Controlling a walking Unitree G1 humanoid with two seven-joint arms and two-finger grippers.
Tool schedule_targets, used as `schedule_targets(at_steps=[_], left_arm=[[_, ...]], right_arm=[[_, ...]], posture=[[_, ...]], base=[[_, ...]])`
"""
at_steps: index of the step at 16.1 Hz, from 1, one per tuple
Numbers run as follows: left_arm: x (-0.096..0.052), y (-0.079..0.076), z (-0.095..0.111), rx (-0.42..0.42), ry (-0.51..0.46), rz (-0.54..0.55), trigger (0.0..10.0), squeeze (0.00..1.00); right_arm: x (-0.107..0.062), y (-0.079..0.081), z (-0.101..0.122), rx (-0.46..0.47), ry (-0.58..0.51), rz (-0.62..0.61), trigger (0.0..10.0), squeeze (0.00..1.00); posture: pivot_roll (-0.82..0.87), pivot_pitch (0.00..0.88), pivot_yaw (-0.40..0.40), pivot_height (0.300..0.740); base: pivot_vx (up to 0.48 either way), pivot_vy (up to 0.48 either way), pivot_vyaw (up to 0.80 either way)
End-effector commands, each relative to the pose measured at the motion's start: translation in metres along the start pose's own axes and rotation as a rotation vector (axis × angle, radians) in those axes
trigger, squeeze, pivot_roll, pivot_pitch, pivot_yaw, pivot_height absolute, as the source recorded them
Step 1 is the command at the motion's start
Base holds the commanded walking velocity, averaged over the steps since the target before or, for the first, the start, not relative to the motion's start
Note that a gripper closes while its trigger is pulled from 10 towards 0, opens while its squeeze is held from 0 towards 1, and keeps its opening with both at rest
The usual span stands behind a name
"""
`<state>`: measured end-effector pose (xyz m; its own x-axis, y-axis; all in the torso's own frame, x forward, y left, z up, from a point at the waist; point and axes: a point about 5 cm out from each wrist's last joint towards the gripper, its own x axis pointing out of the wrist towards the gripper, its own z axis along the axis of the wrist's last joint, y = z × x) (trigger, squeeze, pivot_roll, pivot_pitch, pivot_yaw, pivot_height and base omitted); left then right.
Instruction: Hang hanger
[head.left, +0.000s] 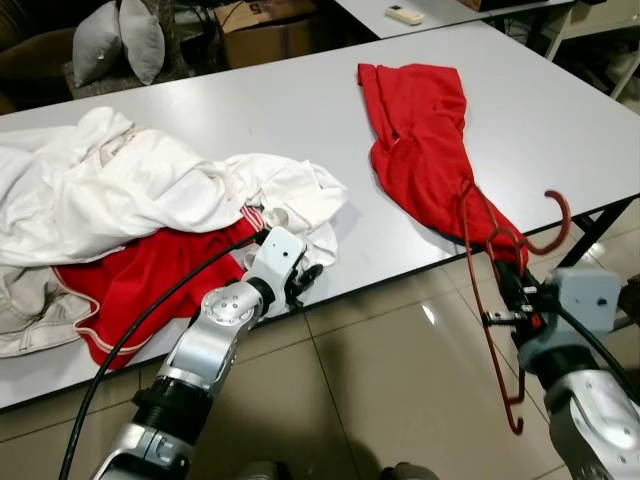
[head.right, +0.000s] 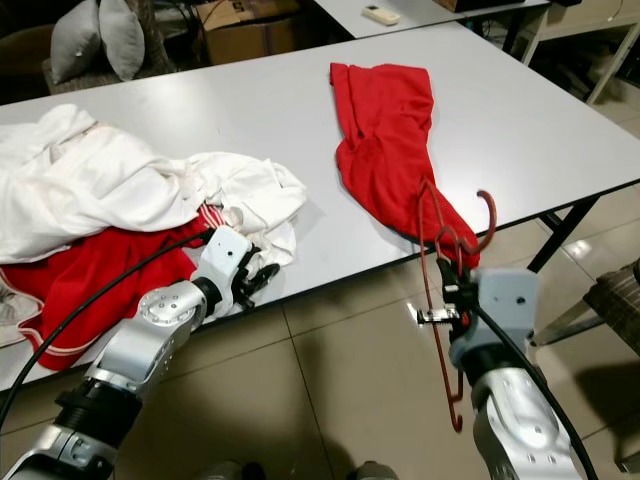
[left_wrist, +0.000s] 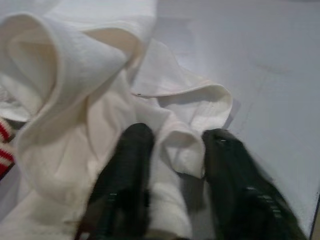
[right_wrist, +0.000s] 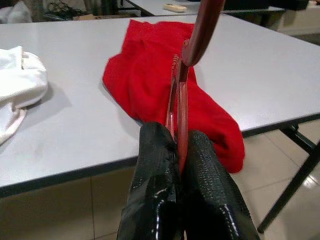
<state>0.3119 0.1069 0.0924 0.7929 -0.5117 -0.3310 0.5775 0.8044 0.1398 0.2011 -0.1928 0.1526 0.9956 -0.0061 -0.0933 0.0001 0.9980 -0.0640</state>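
Note:
A red wire hanger (head.left: 497, 330) is held up in front of the table's front edge, its hook (head.left: 560, 215) curling up to the right. My right gripper (head.left: 522, 300) is shut on the hanger's wires just below the hook, seen close in the right wrist view (right_wrist: 177, 145). The hanger's top lies against a red garment (head.left: 420, 140) that drapes over the edge of the white table (head.left: 250, 110). My left gripper (head.left: 303, 278) rests at the front edge on the white clothes pile (head.left: 130, 190), open, with a fold of white cloth (left_wrist: 182, 150) between its fingers.
Red shorts with white trim (head.left: 150, 280) lie under the white pile at the front left. Grey cushions (head.left: 120, 40) and a cardboard box (head.left: 260, 30) stand behind the table. A remote (head.left: 405, 14) sits on a second table. A black table leg (head.left: 600, 225) stands at right.

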Motion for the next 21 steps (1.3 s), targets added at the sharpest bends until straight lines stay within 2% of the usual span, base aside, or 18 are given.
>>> schedule_targets(at_steps=[1, 4, 6, 8, 11, 12, 13, 14, 15, 16, 17, 18, 19, 20, 21], left_arm=[[0.0, 0.002, -0.001, -0.006, 0.006, 0.005, 0.0, 0.0], [0.005, 0.0, 0.008, -0.071, -0.056, 0.015, 0.0, 0.0], [0.015, -0.001, 0.024, -0.126, -0.118, 0.029, 0.0, 0.0], [0.028, -0.002, 0.053, -0.166, -0.204, 0.005, 0.0, 0.0], [0.045, 0.002, 0.106, -0.198, -0.338, -0.015, 0.0, 0.0], [0.049, 0.002, 0.12, -0.185, -0.367, -0.018, 0.0, 0.0], [0.051, -0.004, 0.128, -0.083, -0.373, -0.053, 0.0, 0.0], [0.053, -0.007, 0.122, 0.025, -0.321, -0.064, 0.0, 0.0], [0.054, -0.006, 0.114, 0.067, -0.283, -0.053, 0.0, 0.0], [0.05, 0.002, 0.099, 0.053, -0.246, -0.003, 10.0, 0.0], [0.044, 0.011, 0.084, 0.071, -0.207, 0.032, 10.0, 0.0], [0.039, 0.017, 0.073, 0.131, -0.173, 0.047, 10.0, 0.0], [0.025, 0.031, 0.052, 0.201, -0.101, 0.083, 10.0, 0.0], [0.022, 0.034, 0.049, 0.21, -0.09, 0.091, 10.0, 0.0], [0.013, 0.043, 0.04, 0.267, -0.047, 0.14, 10.0, 0.0]], right_arm=[[0.0, -0.001, 0.0, -0.011, -0.004, -0.002, 10.0, 0.0], [0.003, -0.004, 0.001, -0.02, -0.011, -0.002, 10.0, 0.0], [0.003, -0.005, 0.001, -0.023, -0.012, -0.008, 10.0, 0.0], [0.004, -0.007, 0.001, -0.026, -0.014, -0.022, 10.0, 0.0], [0.004, -0.01, 0.0, -0.026, -0.017, -0.043, 10.0, 0.0], [0.004, -0.01, 0.0, -0.026, -0.017, -0.044, 10.0, 0.0], [0.003, -0.009, 0.0, -0.025, -0.018, -0.046, 10.0, 0.0], [0.002, -0.008, 0.0, -0.022, -0.018, -0.051, 10.0, 0.0], [0.002, -0.008, 0.0, -0.02, -0.018, -0.054, 10.0, 0.0], [0.001, -0.008, -0.001, -0.018, -0.014, -0.054, 10.0, 0.0], [0.0, -0.008, -0.002, -0.017, -0.01, -0.051, 10.0, 0.0], [-0.001, -0.008, -0.003, -0.016, -0.006, -0.047, 10.0, 0.0], [0.0, -0.007, -0.004, -0.015, 0.001, -0.034, 10.0, 0.0], [0.001, -0.007, -0.004, -0.015, 0.001, -0.032, 10.0, 0.0], [0.003, -0.005, -0.004, -0.015, 0.001, -0.019, 10.0, 0.0]], posture=[[-0.16, 0.025, 0.047, 0.74], [-0.16, 0.021, 0.037, 0.74], [-0.17, 0.02, 0.039, 0.74], [-0.17, 0.019, 0.042, 0.74], [-0.17, 0.015, 0.052, 0.74], [-0.17, 0.015, 0.054, 0.74], [-0.18, 0.013, 0.064, 0.74], [-0.18, 0.015, 0.065, 0.74], [-0.18, 0.016, 0.065, 0.74], [-0.18, 0.021, 0.062, 0.74], [-0.17, 0.025, 0.058, 0.74], [-0.17, 0.027, 0.054, 0.74], [-0.16, 0.032, 0.042, 0.74], [-0.16, 0.032, 0.042, 0.74], [-0.14, 0.036, 0.035, 0.74]], base=[[0.0, 0.0, 0.0], [0.0, 0.0, 0.0], [0.0, 0.0, 0.0], [0.0, 0.0, 0.0], [0.0, 0.0, 0.0], [0.0, 0.0, 0.0], [0.0, 0.0, 0.0], [0.0, 0.0, 0.0], [0.0, 0.0, 0.0], [0.0, 0.0, 0.0], [0.0, 0.0, 0.0], [0.0, 0.0, 0.0], [0.0, 0.0, 0.0], [0.0, 0.0, 0.0], [0.0, 0.0, 0.0]])
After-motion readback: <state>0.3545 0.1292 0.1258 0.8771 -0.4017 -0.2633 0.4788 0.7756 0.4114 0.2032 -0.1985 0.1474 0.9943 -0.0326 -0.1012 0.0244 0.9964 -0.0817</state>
